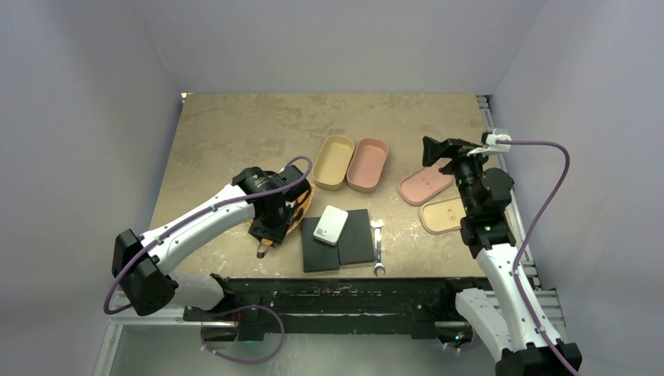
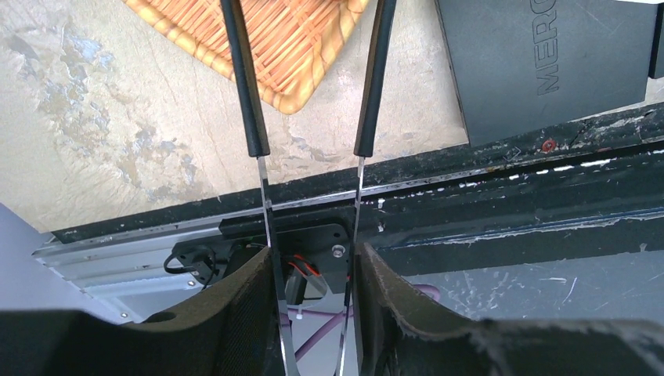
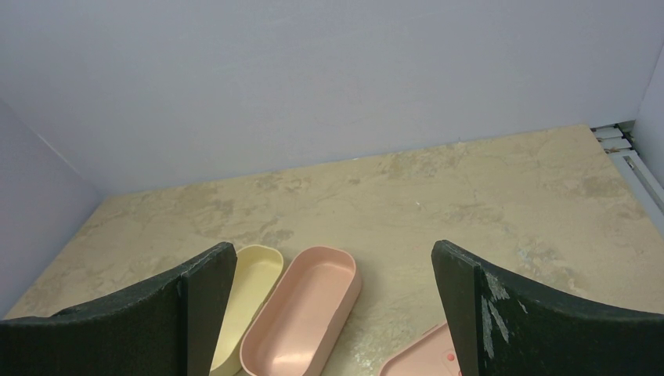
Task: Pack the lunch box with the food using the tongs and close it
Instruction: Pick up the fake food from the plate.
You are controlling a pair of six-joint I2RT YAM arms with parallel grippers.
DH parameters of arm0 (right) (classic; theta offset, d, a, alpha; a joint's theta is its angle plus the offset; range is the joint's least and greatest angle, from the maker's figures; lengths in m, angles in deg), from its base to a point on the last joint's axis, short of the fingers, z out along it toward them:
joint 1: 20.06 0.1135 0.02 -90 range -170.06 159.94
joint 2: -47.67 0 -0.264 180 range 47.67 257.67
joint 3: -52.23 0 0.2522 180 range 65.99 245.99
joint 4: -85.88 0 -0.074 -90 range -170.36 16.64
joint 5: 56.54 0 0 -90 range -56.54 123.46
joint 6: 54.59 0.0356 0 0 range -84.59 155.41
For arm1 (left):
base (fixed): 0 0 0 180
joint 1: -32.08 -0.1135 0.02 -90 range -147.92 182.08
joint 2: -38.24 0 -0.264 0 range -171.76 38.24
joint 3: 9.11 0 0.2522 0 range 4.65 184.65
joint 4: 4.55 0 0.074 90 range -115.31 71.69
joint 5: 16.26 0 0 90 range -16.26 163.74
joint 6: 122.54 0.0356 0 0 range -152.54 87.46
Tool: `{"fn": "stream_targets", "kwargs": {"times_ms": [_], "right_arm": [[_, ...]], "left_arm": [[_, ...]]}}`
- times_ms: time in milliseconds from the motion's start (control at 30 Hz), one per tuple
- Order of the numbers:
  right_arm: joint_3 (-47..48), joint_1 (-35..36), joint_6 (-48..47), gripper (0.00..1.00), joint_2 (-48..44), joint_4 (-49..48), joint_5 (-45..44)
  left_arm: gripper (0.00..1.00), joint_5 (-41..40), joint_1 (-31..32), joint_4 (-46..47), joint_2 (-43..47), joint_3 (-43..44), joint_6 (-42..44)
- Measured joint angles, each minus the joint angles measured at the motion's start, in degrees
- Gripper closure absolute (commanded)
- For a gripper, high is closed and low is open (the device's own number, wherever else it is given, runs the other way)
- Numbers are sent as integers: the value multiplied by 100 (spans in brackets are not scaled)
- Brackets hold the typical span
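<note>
Left wrist, left tool (image 2: 313, 254) clamping tongs (image 2: 249, 94) lengthwise, arms pointing over basket (image 2: 305, 55), right tool (image 3: 334, 254) wide

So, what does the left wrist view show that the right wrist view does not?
Left wrist only: the tongs held in the left gripper, a basket corner, a black box. Right wrist only: the open right gripper, a yellow box, a pink box, the edge of a pink lid, the back wall. Both: the table.
</note>
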Motion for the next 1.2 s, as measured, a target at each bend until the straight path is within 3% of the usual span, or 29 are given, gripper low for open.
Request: {"fn": "stream_targets", "kwargs": {"times_ms": [133,200,267,767,1200], "right_arm": [[0,0,0,1,0,0,0],[0,0,0,1,-2,0,0],[0,0,0,1,0,0,0],[0,0,0,1,0,0,0],[0,0,0,1,0,0,0]], "left_arm": [[67,0,0,0,0,0,0],[90,2,0,0,0,0,0],[100,0,0,9,0,0,2],[100,-35,0,-24,39,33,15],[100,-72,0,-245,81,782,-11]]}}
